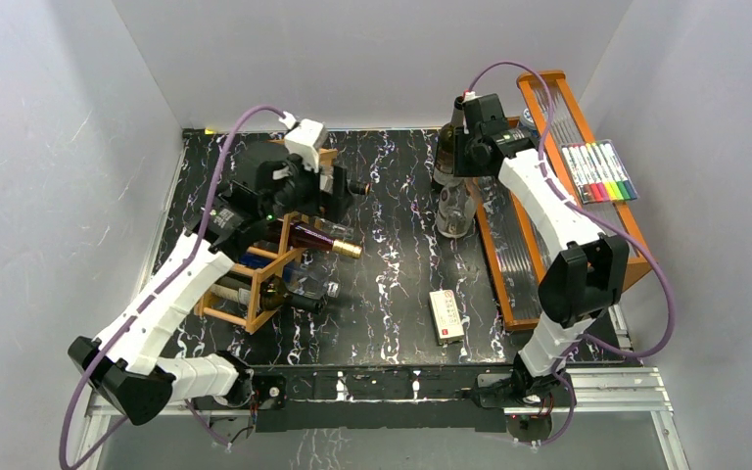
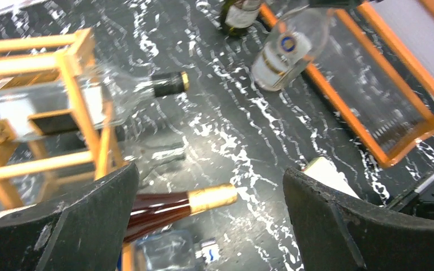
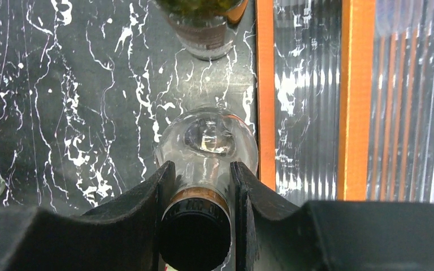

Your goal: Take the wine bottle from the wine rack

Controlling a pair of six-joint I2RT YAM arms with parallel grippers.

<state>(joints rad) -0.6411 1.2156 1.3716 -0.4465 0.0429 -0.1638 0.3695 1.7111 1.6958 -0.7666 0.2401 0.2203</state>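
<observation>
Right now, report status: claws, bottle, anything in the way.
Left claw open, empty, above red bottle, which lies in wine rack. Right claw shut on clear bottle at neck, upright beside tray. Red neck unobstructed.

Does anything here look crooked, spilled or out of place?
Nothing looks spilled or broken. The wooden rack sits skewed to the edges of the table, and a dark red bottle with a gold cap juts far out of it.

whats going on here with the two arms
The right gripper is shut on the neck of a clear glass bottle standing on the black marbled table beside the orange tiered tray. The left gripper hangs open over the orange-brown wooden lattice wine rack, above a dark red gold-capped wine bottle lying in it.
</observation>
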